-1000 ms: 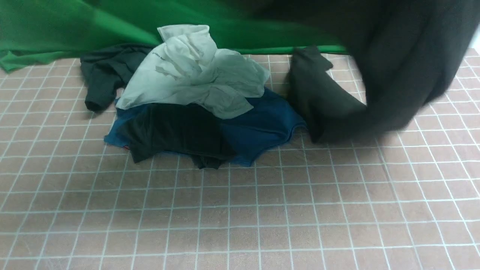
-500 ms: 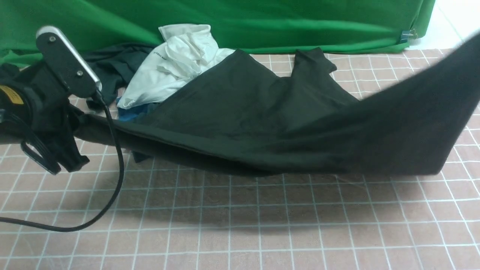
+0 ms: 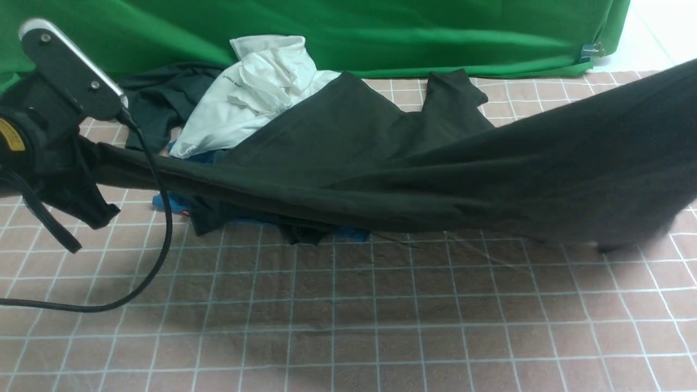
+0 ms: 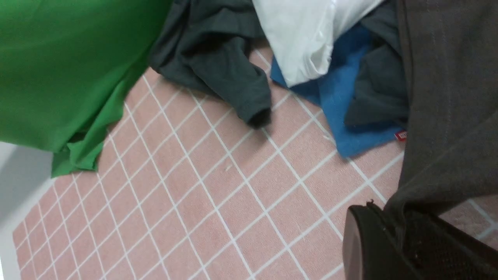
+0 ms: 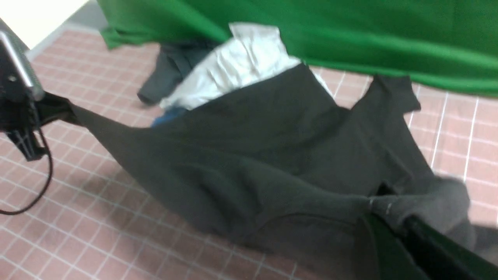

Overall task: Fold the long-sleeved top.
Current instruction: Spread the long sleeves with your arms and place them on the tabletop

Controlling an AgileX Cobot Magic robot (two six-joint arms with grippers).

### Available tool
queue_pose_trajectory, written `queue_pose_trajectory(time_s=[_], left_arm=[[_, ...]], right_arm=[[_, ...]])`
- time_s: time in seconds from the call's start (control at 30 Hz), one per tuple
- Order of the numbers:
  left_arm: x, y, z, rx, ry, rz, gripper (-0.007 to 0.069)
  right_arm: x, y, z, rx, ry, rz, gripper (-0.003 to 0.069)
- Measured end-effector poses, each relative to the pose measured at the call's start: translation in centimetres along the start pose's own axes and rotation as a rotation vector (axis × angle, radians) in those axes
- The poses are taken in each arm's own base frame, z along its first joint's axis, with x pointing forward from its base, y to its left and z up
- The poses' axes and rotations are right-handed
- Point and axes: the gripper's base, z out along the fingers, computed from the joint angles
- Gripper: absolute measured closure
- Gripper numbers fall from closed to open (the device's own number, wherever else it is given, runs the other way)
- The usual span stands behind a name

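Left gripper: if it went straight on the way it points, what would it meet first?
Apart from the black top the left gripper holds, probably the blue garment lying just beyond; depth is unclear.

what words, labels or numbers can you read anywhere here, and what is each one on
No text here can be read in full.
Small dark print on the crumpled white shirt: too small to read.
Small red tag on the blue fabric garment: white marks, too blurred to read.
Yellow sticker on the black left arm: unreadable, partly cut off.
Large black long-sleeved top: no print showing.
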Motion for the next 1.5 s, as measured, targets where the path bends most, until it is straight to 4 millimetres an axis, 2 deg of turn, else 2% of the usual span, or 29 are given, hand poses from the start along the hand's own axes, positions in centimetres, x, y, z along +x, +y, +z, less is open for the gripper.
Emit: queue_pose_trajectory(time_s=[0.13,0.23,0.3,0.37,0.4,0.43,0.47,0.5,0.57,0.67,0.7,0.77,0.8,0.83,0.9,0.93,1.07,1.1,1.13,1.17,1.23,1.27,1.3,1.4,1.5], left_arm=[[-0.1,0.1,0.0,-0.009,-0.013,-0.002,0.0613],[-0.1,0.1,0.0,-0.009,-0.013,-0.025,0.0613],[-0.1,0.1,0.0,-0.009,-0.013,-0.031,0.0613],[-0.1,0.1,0.0,-0.011,-0.017,-0.037,0.0613],[-0.2,0.1,0.0,-0.012,-0.02,-0.038,0.0613],[-0.2,0.1,0.0,-0.014,-0.032,-0.05,0.0613],[-0.3,0.0,0.1,-0.014,-0.043,-0.061,0.0613],[-0.3,0.0,0.1,-0.016,-0.048,-0.063,0.0613],[-0.2,-0.2,0.2,-0.01,-0.062,-0.085,0.0613],[0.2,-0.8,0.5,0.004,-0.056,-0.09,0.0613],[0.3,-0.9,0.6,0.006,-0.053,-0.09,0.0613],[0.5,-1.1,0.7,0.013,-0.047,-0.09,0.0613],[0.5,-1.1,0.7,0.012,-0.049,-0.09,0.0613],[0.5,-1.1,0.7,0.009,-0.055,-0.092,0.0613],[0.4,-1.0,0.7,0.001,-0.07,-0.093,0.0613],[0.3,-1.0,0.7,0.0,-0.072,-0.093,0.0613],[0.2,-1.0,0.7,-0.006,-0.083,-0.094,0.0613],[0.1,-0.9,0.7,-0.014,-0.097,-0.095,0.0613],[0.1,-0.9,0.7,-0.015,-0.1,-0.095,0.0613],[-0.1,-0.8,0.7,-0.025,-0.117,-0.096,0.0613],[-0.2,-0.7,0.6,-0.036,-0.138,-0.098,0.0613],[-0.3,-0.7,0.6,-0.039,-0.143,-0.098,0.0613],[-0.3,-0.7,0.6,-0.039,-0.144,-0.098,0.0613],[-0.3,-0.6,0.6,-0.043,-0.15,-0.098,0.0613],[-0.4,-0.6,0.6,-0.044,-0.152,-0.098,0.0613]], right_arm=[[-0.4,-1.0,2.1,0.007,0.043,0.022,0.0594],[-0.7,-3.3,6.3,0.032,0.134,0.055,0.0587],[-0.8,-5.3,9.9,0.069,0.173,0.075,0.0587],[-0.8,-7.8,13.9,0.131,0.165,0.08,0.0587],[-0.8,-8.0,14.2,0.137,0.161,0.079,0.0587],[-0.9,-9.7,16.7,0.181,0.125,0.063,0.0585],[-0.9,-10.7,18.2,0.209,0.095,0.051,0.0582],[-0.9,-10.8,18.4,0.214,0.088,0.052,0.0581],[-0.7,-12.9,21.3,0.276,0.017,0.028,0.0562],[-0.2,-14.6,23.7,0.325,-0.024,0.017,0.0469],[-0.1,-14.7,23.9,0.328,-0.025,0.017,0.0458],[0.3,-14.9,24.3,0.323,0.001,0.022,0.0265],[0.3,-14.8,24.2,0.319,0.008,0.023,0.025],[0.5,-14.5,24.0,0.304,0.037,0.027,0.015],[1.1,-13.6,23.0,0.255,0.136,0.038,0.0068],[1.6,-13.1,22.4,0.233,0.184,0.047,0.0067],[4.6,-11.4,20.7,0.17,0.361,0.088,0.0146],[6.8,-10.6,20.0,0.148,0.455,0.085,0.0186],[7.2,-10.4,19.9,0.144,0.475,0.076,0.0188],[9.3,-9.8,19.5,0.134,0.554,0.049,0.0195],[12.1,-8.8,19.0,0.13,0.644,-0.04,0.0162],[13.4,-8.4,19.0,0.124,0.668,-0.081,0.012],[13.6,-8.3,19.1,0.121,0.673,-0.095,0.0113],[16.3,-7.6,19.7,0.103,0.673,-0.193,0.0011],[18.1,-7.6,20.5,0.102,0.666,-0.229,0.0002]])
